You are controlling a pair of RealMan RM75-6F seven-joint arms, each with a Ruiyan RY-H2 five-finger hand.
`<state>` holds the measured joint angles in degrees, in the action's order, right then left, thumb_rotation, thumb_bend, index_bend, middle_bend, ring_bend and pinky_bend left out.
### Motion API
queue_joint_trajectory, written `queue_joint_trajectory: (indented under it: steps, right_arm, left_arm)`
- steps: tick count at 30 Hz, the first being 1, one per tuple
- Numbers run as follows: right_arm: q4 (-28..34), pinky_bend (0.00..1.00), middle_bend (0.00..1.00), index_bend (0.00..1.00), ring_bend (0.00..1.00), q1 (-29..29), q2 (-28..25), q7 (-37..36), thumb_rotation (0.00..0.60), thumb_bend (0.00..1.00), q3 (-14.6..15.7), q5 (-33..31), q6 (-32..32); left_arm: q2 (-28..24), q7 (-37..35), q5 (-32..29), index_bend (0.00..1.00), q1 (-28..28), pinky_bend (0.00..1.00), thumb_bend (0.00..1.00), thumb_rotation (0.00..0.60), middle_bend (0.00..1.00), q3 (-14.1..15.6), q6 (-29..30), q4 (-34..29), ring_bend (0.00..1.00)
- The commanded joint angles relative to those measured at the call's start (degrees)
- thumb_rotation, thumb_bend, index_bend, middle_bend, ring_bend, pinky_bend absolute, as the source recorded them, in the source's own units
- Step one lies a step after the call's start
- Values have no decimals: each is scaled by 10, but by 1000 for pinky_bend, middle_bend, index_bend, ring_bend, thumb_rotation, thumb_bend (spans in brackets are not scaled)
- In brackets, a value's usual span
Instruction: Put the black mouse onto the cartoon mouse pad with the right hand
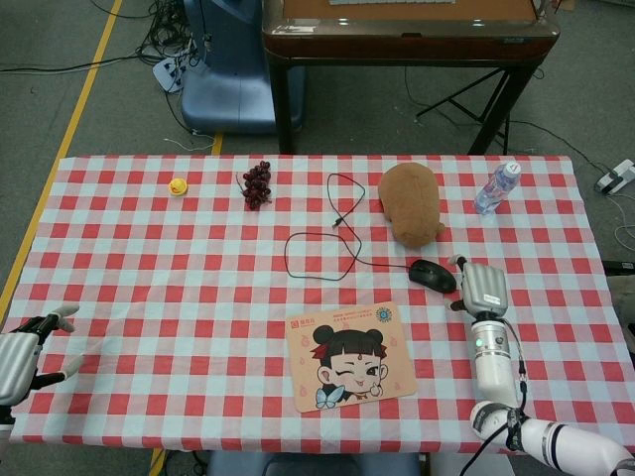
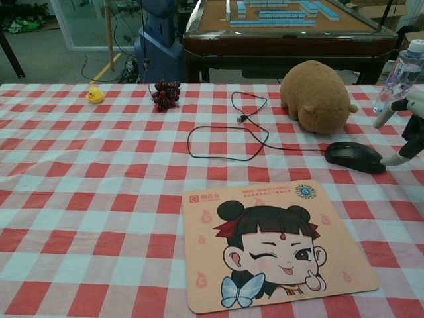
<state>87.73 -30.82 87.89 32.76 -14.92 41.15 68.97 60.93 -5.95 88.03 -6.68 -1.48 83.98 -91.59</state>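
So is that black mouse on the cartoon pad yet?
Not yet. The black mouse sits on the checked cloth beyond the cartoon mouse pad, with the right hand just beside it.
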Motion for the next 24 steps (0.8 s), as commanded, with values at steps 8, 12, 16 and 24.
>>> queue_joint_trajectory:
  steps: [8, 12, 16, 24]
  right_arm:
    - [-37, 1000, 1000, 341, 1000, -21, 36, 10, 600, 0, -35, -66, -3]
    - [-55, 1000, 1000, 341, 1000, -25, 43, 0, 600, 0, -42, -78, -16]
    - [-76, 1000, 1000, 341, 1000, -29, 52, -7, 600, 0, -45, -89, -28]
    - [-87, 1000, 1000, 341, 1000, -31, 55, -19, 600, 0, -48, -94, -40]
  left_arm:
    - [-4, -8, 3, 285, 2, 546, 222, 600, 444, 1, 4, -1, 384]
    - [-4, -9, 5, 285, 2, 546, 221, 600, 443, 1, 6, -1, 384]
    - [-4, -9, 4, 285, 2, 545, 222, 600, 443, 1, 5, -1, 384]
    - [-4, -8, 4, 285, 1, 546, 221, 600, 443, 1, 4, 0, 384]
